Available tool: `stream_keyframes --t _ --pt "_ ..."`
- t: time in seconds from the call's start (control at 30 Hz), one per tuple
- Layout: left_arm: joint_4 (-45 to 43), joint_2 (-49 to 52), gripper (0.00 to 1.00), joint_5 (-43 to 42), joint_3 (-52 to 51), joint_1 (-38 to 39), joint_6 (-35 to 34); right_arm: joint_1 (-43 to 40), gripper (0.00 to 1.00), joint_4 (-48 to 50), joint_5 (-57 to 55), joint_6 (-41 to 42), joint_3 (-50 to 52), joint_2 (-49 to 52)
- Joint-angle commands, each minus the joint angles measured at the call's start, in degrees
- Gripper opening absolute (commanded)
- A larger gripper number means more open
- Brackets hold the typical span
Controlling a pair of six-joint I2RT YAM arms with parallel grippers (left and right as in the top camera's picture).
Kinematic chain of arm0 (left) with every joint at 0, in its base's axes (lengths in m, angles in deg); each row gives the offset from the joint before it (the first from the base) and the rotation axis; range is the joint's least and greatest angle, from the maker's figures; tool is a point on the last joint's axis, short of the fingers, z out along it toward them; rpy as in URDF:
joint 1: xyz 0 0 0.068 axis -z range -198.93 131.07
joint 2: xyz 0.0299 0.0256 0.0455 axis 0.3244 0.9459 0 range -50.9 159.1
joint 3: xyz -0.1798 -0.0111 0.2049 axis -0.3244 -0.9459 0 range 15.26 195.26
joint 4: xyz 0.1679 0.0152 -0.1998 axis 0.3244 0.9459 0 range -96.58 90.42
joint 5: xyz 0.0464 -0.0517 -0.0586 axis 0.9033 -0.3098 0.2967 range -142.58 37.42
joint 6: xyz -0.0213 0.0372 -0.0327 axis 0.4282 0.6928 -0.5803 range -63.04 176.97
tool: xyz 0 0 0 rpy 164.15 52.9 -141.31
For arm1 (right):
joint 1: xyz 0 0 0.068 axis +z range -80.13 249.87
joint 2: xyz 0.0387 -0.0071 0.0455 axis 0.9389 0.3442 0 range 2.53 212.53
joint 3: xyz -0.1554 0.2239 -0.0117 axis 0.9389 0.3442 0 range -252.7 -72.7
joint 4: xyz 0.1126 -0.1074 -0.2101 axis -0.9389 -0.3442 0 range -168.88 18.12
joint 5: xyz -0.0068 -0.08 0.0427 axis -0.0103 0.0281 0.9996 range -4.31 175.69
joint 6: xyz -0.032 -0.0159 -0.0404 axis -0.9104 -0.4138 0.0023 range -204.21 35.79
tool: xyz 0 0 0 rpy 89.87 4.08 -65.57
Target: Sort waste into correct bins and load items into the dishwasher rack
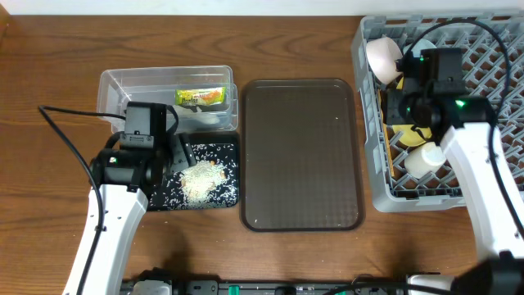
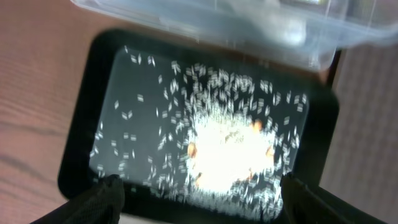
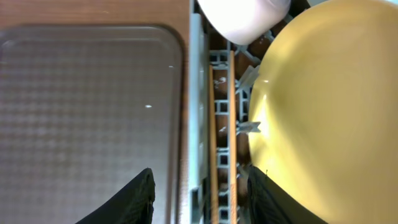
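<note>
left gripper (image 2: 202,191): wide open, nothing held; hovering over far left part of black tray, fingertips (image 2: 109,194) dark and blurred at the bottom corners of the wrist view
right gripper (image 3: 202,199): open, empty; over left edge of grey rack, fingers either side of the chopsticks in the wrist view; contact cannot be told
black tray (image 2: 78,158): flat on table (image 1: 49,57), just in front of clear tub, just left of brown tray
rice scraps (image 2: 230,146): heaped right of centre in black tray, loose grains scattered across the rest of its floor, a few orange bits mixed in
clear tub (image 1: 110,86): behind black tray, its near rim overlapping the tray's far edge in the wrist view
snack wrapper (image 1: 201,97): green and orange, inside clear tub, right half
brown tray (image 1: 301,156): between black tray and grey rack, flat
grey rack (image 1: 368,123): right end of table, lattice floor
yellow plate (image 3: 329,106): in rack, near its left wall, partly under the right arm from overhead
chopsticks (image 3: 222,124): two, side by side, lying in rack between left wall and yellow plate
pale bowl (image 1: 383,57): far left corner of rack, tipped on its side
white cup (image 1: 426,160): in rack, near front, beside the right arm
</note>
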Motion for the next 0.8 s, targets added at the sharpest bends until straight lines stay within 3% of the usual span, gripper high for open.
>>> stream_keyframes --t 0.0,0.17,0.37,0.43,0.5,0.77 --pt "3.02 -0.5 0.82 -1.77 1.18 0.11 2.38 -0.22 0.49 -1.62 2.69 2.03 -0.59 -3.04" --pt "7.48 -5.16 0.82 -1.79 0.37 0.13 3.3 -0.22 0.53 -6.69 2.67 3.1 -0.35 -8.33" --pt "5.18 -23.3 0.82 -3.04 -5.35 2.14 6.69 -0.2 0.59 -4.0 2.64 3.5 7.63 -21.4" --pt "3.26 -30.34 0.91 -2.99 -8.11 2.54 6.67 -0.22 0.7 -0.44 2.4 4.0 13.05 -28.57" --pt "1.38 -35.82 0.93 -3.08 -9.6 2.54 6.64 -0.22 0.99 2.08 1.42 4.33 17.77 -34.77" --pt "1.22 -45.29 0.94 -3.08 -9.68 2.51 6.45 -0.2 0.99 -3.78 1.14 4.33 24.79 -49.27"
